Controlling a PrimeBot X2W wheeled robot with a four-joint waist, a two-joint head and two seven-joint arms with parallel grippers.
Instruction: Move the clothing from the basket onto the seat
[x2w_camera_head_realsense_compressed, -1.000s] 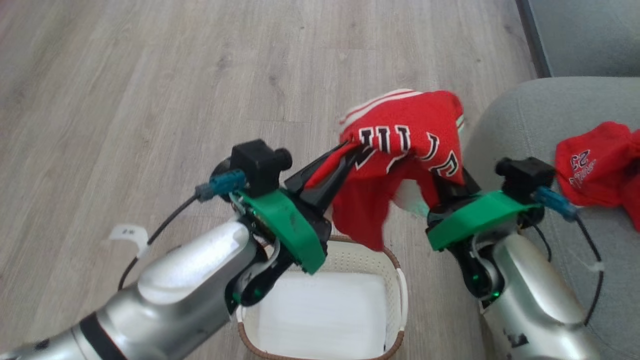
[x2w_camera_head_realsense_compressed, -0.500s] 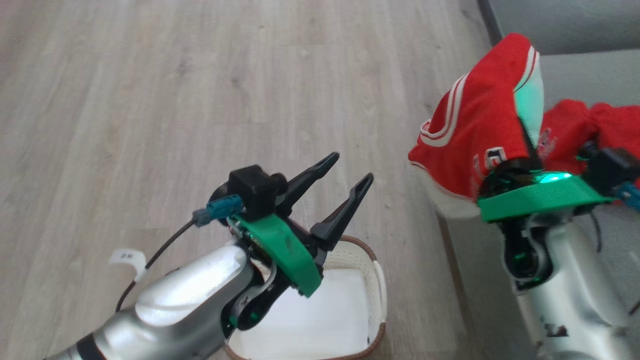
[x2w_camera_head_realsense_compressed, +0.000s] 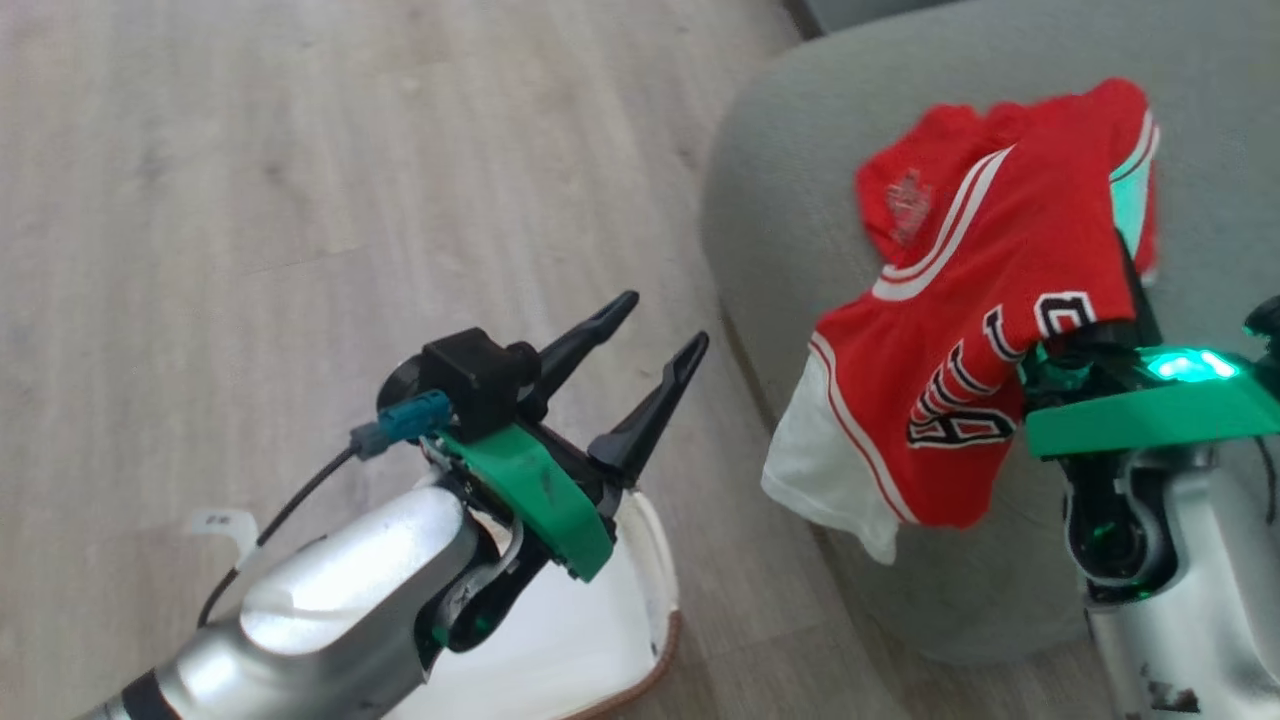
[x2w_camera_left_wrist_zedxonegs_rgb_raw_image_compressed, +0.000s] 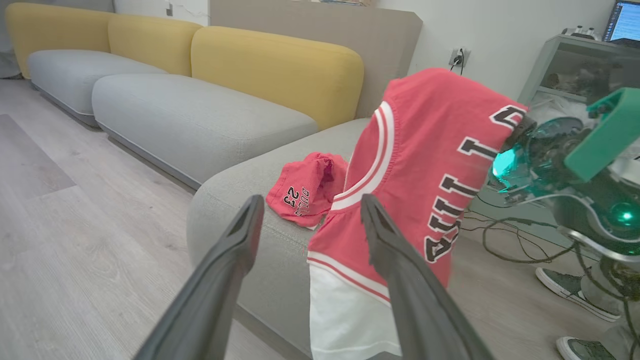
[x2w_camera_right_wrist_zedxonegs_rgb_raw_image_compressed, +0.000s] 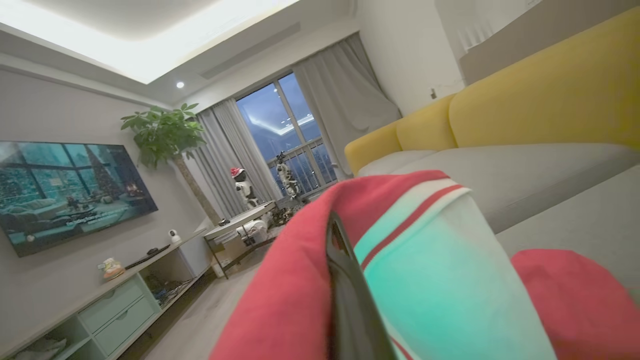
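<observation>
Our right gripper (x2w_camera_head_realsense_compressed: 1130, 305), jaws shut, holds the thin red-and-white sports jersey (x2w_camera_head_realsense_compressed: 960, 330) hanging over the near left edge of the large grey-green fabric seat cushion (x2w_camera_head_realsense_compressed: 800, 170), its white hem dangling off. Our left gripper (x2w_camera_head_realsense_compressed: 662, 320) stands wide open and empty, off to the left above the cream-white perforated plastic basket (x2w_camera_head_realsense_compressed: 650, 560). We judge the release needs a shift right and farther in.

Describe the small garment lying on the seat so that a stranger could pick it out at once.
Start at the yellow-backed sofa and take its nearest grey-green seat. Near that seat's front edge lies a small crumpled red garment. Unlike the larger striped jersey held up beside it, it rests on the cushion and shows a dark number 23.
</observation>
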